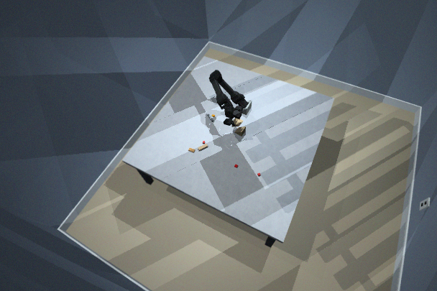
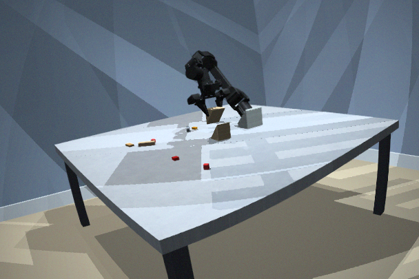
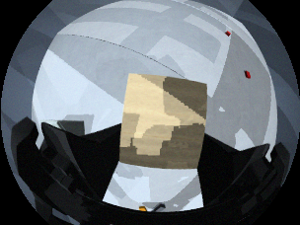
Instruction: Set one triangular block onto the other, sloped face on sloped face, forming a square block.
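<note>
Exterior cam: pincer [image 1: 233, 121] [image 2: 214, 109] [image 3: 161, 130]'s gripping one wooden wedge [image 1: 237, 121] [image 2: 215, 115] [image 3: 163, 120] mid-frame, one more wedge [image 1: 240, 131] [image 2: 222, 131] just below, plus three red cubes lower left of centre.
</note>
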`<move>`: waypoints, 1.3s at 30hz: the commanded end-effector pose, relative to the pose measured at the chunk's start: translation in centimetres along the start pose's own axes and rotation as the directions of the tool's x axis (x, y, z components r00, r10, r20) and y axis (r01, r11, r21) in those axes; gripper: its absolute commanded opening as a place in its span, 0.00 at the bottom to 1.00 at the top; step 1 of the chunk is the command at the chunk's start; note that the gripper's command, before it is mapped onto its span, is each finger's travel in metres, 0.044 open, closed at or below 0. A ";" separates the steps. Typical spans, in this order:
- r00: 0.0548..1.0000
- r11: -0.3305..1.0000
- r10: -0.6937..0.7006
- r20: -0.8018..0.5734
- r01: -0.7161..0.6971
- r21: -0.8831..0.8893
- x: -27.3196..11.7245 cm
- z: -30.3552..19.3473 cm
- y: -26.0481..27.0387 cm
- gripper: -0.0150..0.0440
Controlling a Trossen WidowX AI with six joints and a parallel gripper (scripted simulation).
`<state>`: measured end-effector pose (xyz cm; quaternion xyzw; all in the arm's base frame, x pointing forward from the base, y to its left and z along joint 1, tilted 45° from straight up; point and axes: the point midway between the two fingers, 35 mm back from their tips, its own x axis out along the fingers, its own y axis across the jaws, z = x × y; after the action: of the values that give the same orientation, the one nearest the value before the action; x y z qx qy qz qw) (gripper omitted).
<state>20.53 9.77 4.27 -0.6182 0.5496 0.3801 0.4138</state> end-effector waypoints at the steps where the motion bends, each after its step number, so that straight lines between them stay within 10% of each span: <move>1: 1.000 1.000 -0.001 -0.004 0.001 -0.011 0.9 0.0 0.1 0.25; 39: 1.000 1.000 -0.015 -0.002 0.015 -0.012 3.7 -0.3 0.0 0.25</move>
<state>20.82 8.07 0.84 -0.6223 0.5479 0.3794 0.4105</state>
